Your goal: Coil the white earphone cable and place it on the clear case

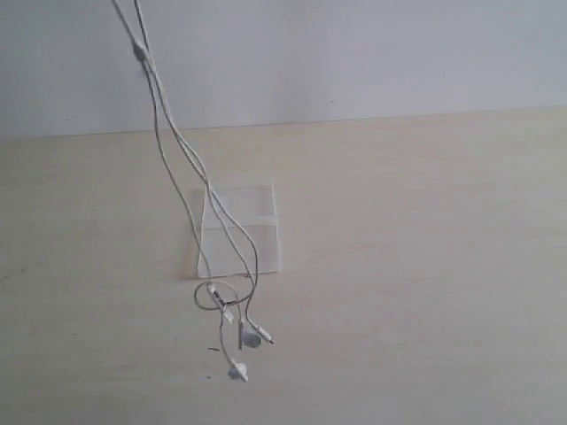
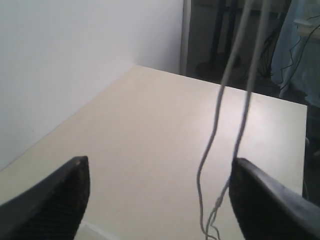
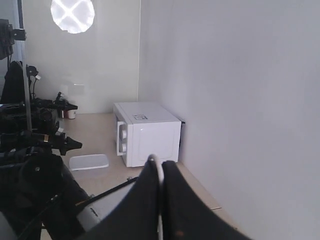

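Left end effector [image 2: 160,161] gapes — white earphone cable [image 2: 216,120] dangles beyond its jaws.

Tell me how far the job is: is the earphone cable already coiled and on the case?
Done: the white earphone cable is picked up; the shut right hand seems to pinch it. In hand: its strands hang in front of the open left hand, with the earbuds low in front of the clear case. Left: no full coil is formed yet, and the cable must be laid on the case.

Earphone cable [image 2: 215,122] by gaping left pincer [image 2: 160,162]
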